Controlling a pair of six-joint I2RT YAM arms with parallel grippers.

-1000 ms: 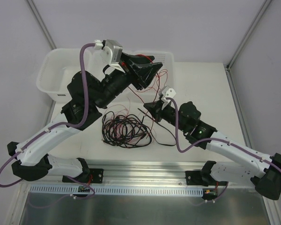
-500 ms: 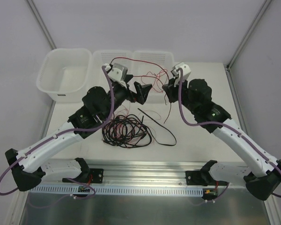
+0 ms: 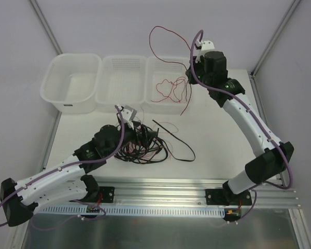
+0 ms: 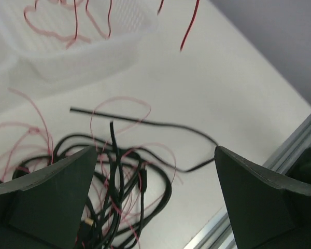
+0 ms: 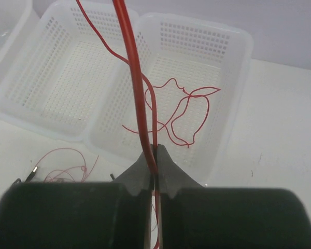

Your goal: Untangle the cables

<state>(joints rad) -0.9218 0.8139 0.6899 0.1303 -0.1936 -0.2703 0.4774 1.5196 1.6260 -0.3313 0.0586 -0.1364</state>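
The tangle of black and pinkish-red cables (image 3: 137,144) lies on the white table in front of the left arm. My left gripper (image 3: 147,136) hangs well above its right part, open, nothing between the jaws; in the left wrist view the tangle (image 4: 111,176) shows between and beyond the wide-apart fingers (image 4: 46,197). One black cable (image 3: 175,139) trails off to the right. My right gripper (image 3: 189,78) is raised over the right-hand basket, shut on a red wire (image 5: 132,67). That wire (image 3: 154,32) arcs high above it, and another lies in the basket (image 3: 166,91).
Three white containers line the back of the table: a solid tub (image 3: 54,91), a middle mesh basket (image 3: 122,65) and the right mesh basket (image 3: 168,63). A metal rail (image 3: 160,187) runs along the near edge. Grey walls close in behind and at both sides.
My left arm has dropped from the baskets toward the tangle and its gripper has opened. My right arm has swung up and back, lifting the red wire over the right basket.
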